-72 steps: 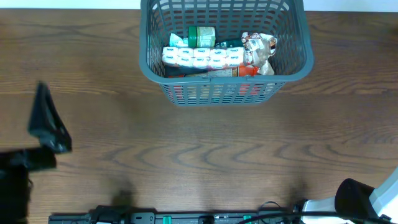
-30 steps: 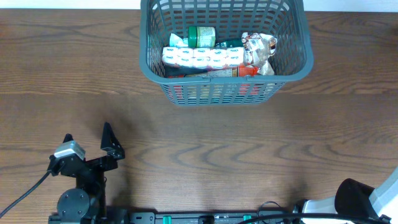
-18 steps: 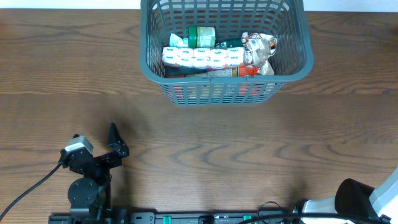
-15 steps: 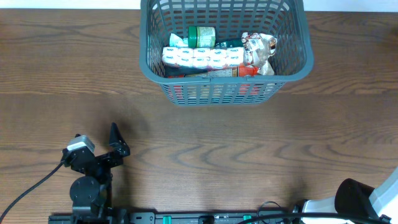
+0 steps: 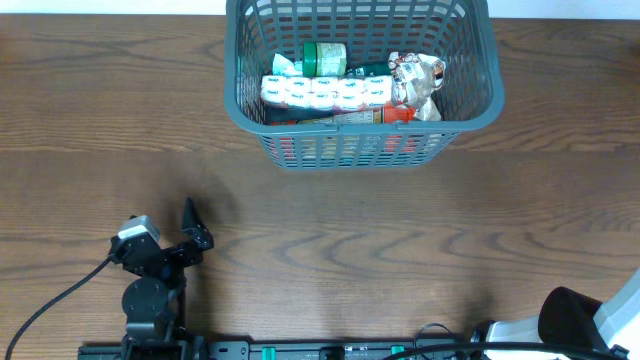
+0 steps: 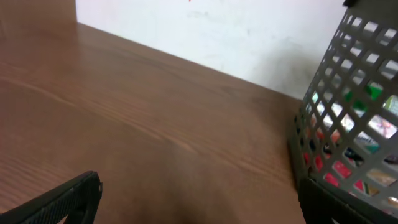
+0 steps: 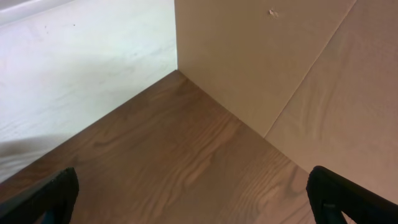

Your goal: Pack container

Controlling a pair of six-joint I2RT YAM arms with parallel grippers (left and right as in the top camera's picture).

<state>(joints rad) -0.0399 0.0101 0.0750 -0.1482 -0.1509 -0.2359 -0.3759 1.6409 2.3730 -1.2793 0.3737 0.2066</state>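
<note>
The basket [image 5: 360,150] sits at the far side of the desk [image 5: 400,250], roughly in the middle and right way up. There's stuff in it: a long white pack [image 5: 325,92] with green print lying across, a green tub [image 5: 325,55] behind that, and a crinkly foil bag [image 5: 415,78] on the right. A red thing [image 5: 398,115] pokes out under the white pack by the front wall, can't tell what it is.

The left hand [image 5: 165,233] is down at the near left of the desk, well away from the basket, fingers spread wide with nothing between them. Its wrist camera just shows the two dark fingertips [image 6: 62,202] at the bottom corners, bare wood between them, and the basket's slotted side off to the right with colours showing through the holes. A black cable [image 5: 55,300] trails from that arm toward the near left corner.

The right hand [image 7: 196,208] only shows in its own wrist camera. Its fingertips sit at the two bottom corners, so it's wide apart too and holding nothing. It looks at a wooden surface [image 7: 174,155] next to a pale panel [image 7: 261,62].
</note>
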